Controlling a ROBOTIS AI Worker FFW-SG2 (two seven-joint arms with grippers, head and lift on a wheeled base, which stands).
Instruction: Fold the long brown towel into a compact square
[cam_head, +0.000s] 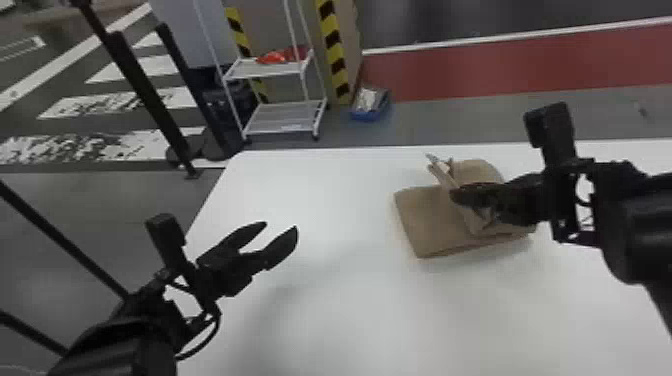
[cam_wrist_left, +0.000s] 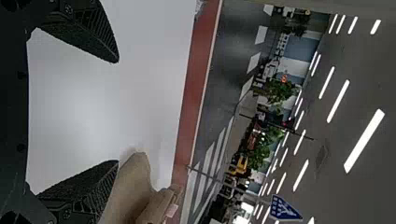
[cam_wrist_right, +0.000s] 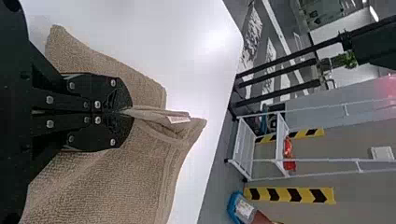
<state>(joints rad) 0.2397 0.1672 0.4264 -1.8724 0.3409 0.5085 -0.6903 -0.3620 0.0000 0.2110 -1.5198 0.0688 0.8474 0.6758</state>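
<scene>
- While the brown towel (cam_head: 425, 220) lies folded on the white table (cam_head: 325, 300), a bit near its tag (cam_wrist_right: 179, 120) is bunched up.
- The right gripper (cam_head: 462, 199) pinches that bit.
- The left gripper (cam_head: 280, 229) is spread wide, well apart from the towel.

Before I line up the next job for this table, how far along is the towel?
Partly done: the brown towel already lies in folded layers. In hand: the right gripper is shut on a pinched part near the label. Left, probably: laying that raised part down and squaring the uneven outline.
</scene>
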